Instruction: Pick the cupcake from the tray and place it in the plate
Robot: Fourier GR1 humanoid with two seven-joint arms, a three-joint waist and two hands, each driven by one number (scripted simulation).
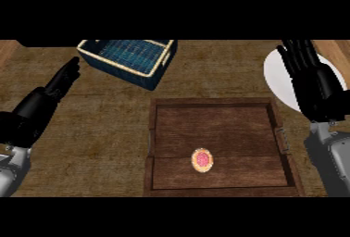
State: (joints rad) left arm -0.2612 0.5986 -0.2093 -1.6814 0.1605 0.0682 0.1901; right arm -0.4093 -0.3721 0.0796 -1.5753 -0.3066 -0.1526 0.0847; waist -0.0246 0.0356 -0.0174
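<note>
A small cupcake (pixel 202 160) with pink topping and a tan rim sits in the near half of a dark wooden tray (pixel 219 109) at the centre of the counter. A white plate (pixel 279 78) lies at the right, beyond the tray's far right corner, partly covered by my right hand (pixel 311 76). That hand is open, fingers straight and pointing away, above the plate and well clear of the cupcake. My left hand (pixel 60 83) is open at the far left, fingers extended, far from the tray.
A blue woven basket (pixel 130 58) with a pale rim stands at the back, left of centre, just beyond the tray. The counter top is brown wood grain, bare between the left hand and the tray.
</note>
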